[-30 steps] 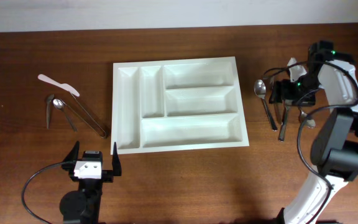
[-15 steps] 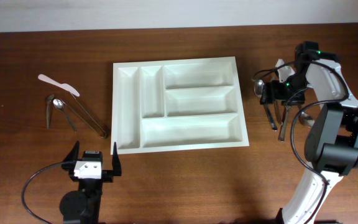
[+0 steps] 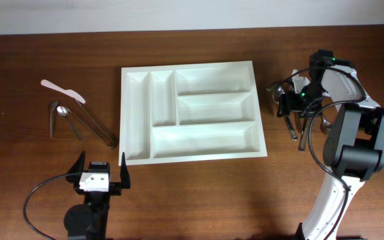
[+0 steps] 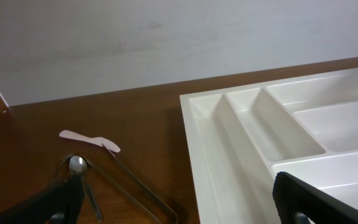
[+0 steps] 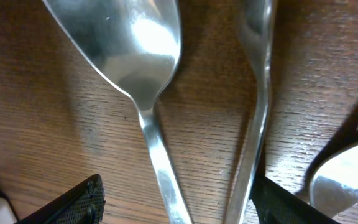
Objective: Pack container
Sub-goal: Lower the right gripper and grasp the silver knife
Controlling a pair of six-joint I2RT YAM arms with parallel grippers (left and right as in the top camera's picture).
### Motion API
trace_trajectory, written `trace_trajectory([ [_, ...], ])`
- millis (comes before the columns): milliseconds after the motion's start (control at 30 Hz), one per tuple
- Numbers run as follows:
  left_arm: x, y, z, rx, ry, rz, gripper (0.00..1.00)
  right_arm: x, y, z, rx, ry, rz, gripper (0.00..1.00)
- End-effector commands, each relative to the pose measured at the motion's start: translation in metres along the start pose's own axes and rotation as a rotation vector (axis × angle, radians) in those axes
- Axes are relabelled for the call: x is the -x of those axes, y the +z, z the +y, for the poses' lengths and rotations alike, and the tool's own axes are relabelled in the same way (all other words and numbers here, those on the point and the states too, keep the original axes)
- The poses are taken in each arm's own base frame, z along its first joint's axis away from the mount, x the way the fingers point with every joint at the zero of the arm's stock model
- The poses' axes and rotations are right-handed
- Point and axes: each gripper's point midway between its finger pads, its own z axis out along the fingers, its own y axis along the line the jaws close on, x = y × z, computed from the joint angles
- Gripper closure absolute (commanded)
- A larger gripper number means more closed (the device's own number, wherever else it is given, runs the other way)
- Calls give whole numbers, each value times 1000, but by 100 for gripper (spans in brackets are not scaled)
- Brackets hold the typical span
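White plastic, the container (image 3: 187,65) lay flat on the brown wooden bench (image 3: 199,193), all five compartments bare. It sat just ahead of the left gripper (image 3: 102,167) and a little to that gripper's right. From the left wrist its far left corner (image 4: 291,143) filled the right half of the view above the jaws. Those jaws (image 4: 179,205) stood wide apart, holding nothing, well above the bench.

Ahead and to the left of them lay a pale flat utensil (image 3: 62,91), a small spoon (image 3: 61,112) and a pair of thin metal tongs (image 3: 92,123), all clear of the container.

The right gripper (image 3: 292,100) was down among the cutlery beyond the container's right edge, near it but not touching. Its jaws (image 5: 179,205) were spread open close above the wood, gripping nothing. A steel spoon (image 5: 129,43) lay bowl-up in front of them, its handle running back into the gap between them. A second metal handle (image 5: 260,93) ran alongside, just inside the right-hand finger. A shiny rounded piece (image 5: 347,174) showed just outside that finger; I could not tell what it was.
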Motion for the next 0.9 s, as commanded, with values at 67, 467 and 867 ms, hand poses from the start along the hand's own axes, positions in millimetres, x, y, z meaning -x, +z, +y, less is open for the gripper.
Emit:
trace_trajectory([
  [67, -1, 0, 0, 3, -12, -2, 1, 2, 4, -2, -15, -4, 0, 24],
  [467, -1, 0, 0, 3, -12, -2, 1, 34, -27, -20, -129, 7, -99, 23],
  [867, -1, 0, 0, 3, -12, -2, 1, 37, -26, -31, -186, 10, -102, 28],
])
